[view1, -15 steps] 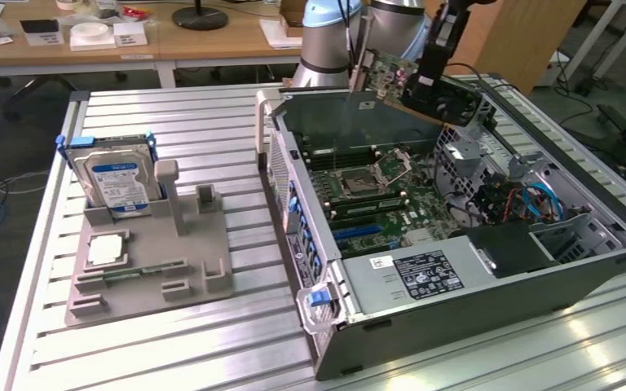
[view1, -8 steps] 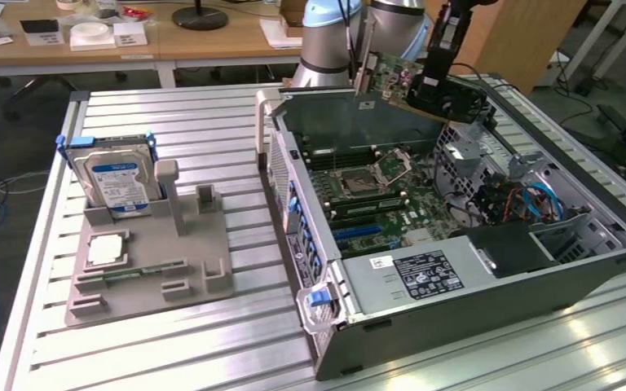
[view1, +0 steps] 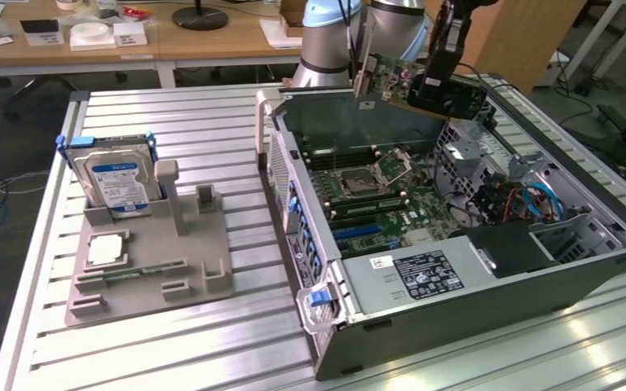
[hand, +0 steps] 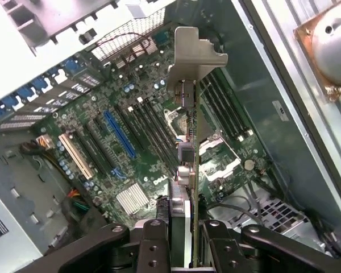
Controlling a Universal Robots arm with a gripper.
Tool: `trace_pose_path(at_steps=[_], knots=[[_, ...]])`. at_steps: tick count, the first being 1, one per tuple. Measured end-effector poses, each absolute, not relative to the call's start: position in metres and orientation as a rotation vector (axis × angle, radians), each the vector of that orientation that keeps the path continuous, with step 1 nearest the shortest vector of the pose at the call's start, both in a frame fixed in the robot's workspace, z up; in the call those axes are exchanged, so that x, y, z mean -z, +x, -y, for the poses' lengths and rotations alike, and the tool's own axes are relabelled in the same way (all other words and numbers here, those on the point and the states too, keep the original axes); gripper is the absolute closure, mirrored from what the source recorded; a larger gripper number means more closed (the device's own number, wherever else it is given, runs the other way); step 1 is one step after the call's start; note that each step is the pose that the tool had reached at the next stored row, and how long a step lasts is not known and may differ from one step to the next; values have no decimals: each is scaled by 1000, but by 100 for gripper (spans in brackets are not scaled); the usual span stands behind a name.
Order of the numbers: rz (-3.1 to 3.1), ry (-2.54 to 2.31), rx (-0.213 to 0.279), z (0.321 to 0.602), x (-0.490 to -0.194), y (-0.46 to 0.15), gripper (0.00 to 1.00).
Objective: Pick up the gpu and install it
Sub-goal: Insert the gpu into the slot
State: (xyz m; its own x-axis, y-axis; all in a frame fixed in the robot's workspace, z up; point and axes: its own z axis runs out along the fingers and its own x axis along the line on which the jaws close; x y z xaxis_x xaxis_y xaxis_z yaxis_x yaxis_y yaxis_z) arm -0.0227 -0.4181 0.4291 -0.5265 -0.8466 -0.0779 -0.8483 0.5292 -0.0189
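The gpu (view1: 391, 80) hangs in the air over the far end of the open computer case (view1: 455, 236), its silver bracket (view1: 361, 65) pointing toward the exterior view's left. My gripper (view1: 443, 88) is shut on the card's other end. In the wrist view the gpu (hand: 188, 165) is seen edge-on between my fingers (hand: 153, 242), with its bracket (hand: 196, 54) at the far end. Below it lies the motherboard (hand: 148, 170) with a blue slot (hand: 119, 133) and a white slot (hand: 75, 154). The card is well above the board and touches nothing.
On the exterior view's left, a grey fixture (view1: 182, 261) holds an upright hard drive (view1: 117, 183), a small square chip (view1: 107, 248) and a memory stick (view1: 128, 273). The case holds a power supply (view1: 422, 273) and cables (view1: 520, 204). The arm's base (view1: 329, 41) stands behind the case.
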Motion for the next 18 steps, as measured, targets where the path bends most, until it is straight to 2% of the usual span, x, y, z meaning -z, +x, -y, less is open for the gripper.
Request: trace_pose_path(at_steps=[18], knots=[[-2469,-1805,-46,418,-427,-23,73]])
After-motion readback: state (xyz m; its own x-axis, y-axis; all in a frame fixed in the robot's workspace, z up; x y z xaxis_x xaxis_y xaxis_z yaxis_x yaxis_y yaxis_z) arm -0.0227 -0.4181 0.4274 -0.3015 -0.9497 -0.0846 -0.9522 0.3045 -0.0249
